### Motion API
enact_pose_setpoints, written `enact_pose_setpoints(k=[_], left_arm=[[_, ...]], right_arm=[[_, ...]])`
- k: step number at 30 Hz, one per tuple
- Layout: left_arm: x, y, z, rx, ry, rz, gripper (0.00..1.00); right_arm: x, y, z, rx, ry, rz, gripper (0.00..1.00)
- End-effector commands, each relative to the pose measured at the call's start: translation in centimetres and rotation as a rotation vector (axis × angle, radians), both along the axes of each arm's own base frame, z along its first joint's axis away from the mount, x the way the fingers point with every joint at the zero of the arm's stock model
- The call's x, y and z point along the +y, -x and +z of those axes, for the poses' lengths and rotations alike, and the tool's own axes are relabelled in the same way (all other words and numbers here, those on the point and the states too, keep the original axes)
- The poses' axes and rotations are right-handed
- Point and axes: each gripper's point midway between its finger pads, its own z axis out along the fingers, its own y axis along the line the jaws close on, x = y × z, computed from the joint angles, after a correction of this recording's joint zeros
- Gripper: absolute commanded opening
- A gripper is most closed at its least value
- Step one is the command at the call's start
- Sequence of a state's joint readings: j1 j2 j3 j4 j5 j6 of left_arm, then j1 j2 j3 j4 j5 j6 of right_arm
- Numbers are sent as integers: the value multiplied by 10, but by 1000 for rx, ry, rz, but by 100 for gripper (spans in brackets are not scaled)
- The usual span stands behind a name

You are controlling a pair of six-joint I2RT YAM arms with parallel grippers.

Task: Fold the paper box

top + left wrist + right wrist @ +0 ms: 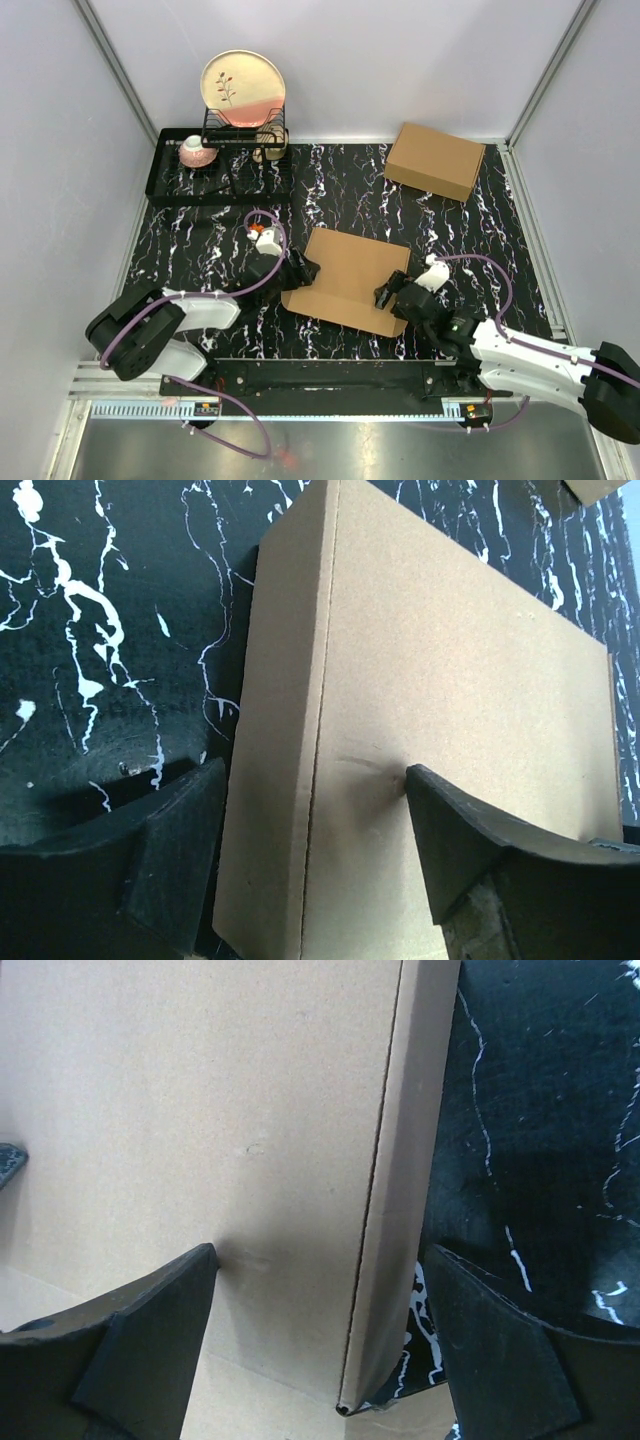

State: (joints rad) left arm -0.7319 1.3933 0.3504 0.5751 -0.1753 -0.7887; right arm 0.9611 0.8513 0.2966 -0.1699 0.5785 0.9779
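Note:
The paper box (345,270) lies in the middle of the black marbled table, a flat brown cardboard shape with its lid down. My left gripper (300,272) is at the box's left edge, jaws open. In the left wrist view, the left gripper (318,775) straddles the box's (450,660) side wall, with one finger outside it and the other fingertip (420,790) resting on the lid. My right gripper (388,293) is at the box's right edge, also open. In the right wrist view, the right gripper (322,1250) straddles that side of the box (200,1090) the same way.
A second, made-up brown cardboard box (435,160) stands at the back right. A black dish rack (170,190) at the back left holds an upright plate (243,88) and a pink cup (197,152). White walls enclose the table.

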Motion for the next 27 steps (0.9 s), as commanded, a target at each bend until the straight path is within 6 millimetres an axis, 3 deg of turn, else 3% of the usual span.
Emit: enact_pose_setpoints(k=[1,7,10,11,13,14,15,16,17,19,20,21,23,24,25,26,27], left_arm=[[6,20,-31,81,-46,-45,69],[11,24,-38,90,-66,-44,63],[24,16,-26,55,-77,21,73],[25,10,-3,1,-42,46,76],[39,2,18,-49,-64,115,84],[40,-6,53,-125,-16,147,87],[45,-9,69,-165,-14,169,90],[54,-11,79,-189,-28,201,91],[55,-14,114,-258,20,218,91],[62,-12,134,-294,1,222,91],[63,-10,156,-331,35,222,90],[63,-8,159,-337,37,211,88],[52,4,157,-316,66,125,78],[46,10,152,-290,100,100,73],[36,21,133,-249,111,40,63],[31,29,123,-224,125,17,60],[25,37,115,-200,148,-4,57]], right_arm=[[-2,6,-12,35,-25,-11,87],[-3,7,-11,38,-36,-15,87],[-5,4,5,13,-37,-23,95],[-9,0,20,-14,-18,-37,97],[-13,-6,47,-76,-30,-56,99],[-16,-11,69,-126,-16,-60,100],[-18,-15,82,-157,-14,-65,100],[-19,-16,92,-174,-3,-64,100],[-18,-21,114,-213,5,-61,100],[-16,-27,125,-231,54,-51,100],[-13,-33,142,-270,78,-38,100],[-8,-39,142,-272,124,-24,99],[3,-53,164,-332,170,18,93],[11,-62,158,-320,214,42,82],[13,-76,157,-303,203,61,74],[17,-88,161,-295,196,85,67],[20,-101,146,-244,207,103,56]])
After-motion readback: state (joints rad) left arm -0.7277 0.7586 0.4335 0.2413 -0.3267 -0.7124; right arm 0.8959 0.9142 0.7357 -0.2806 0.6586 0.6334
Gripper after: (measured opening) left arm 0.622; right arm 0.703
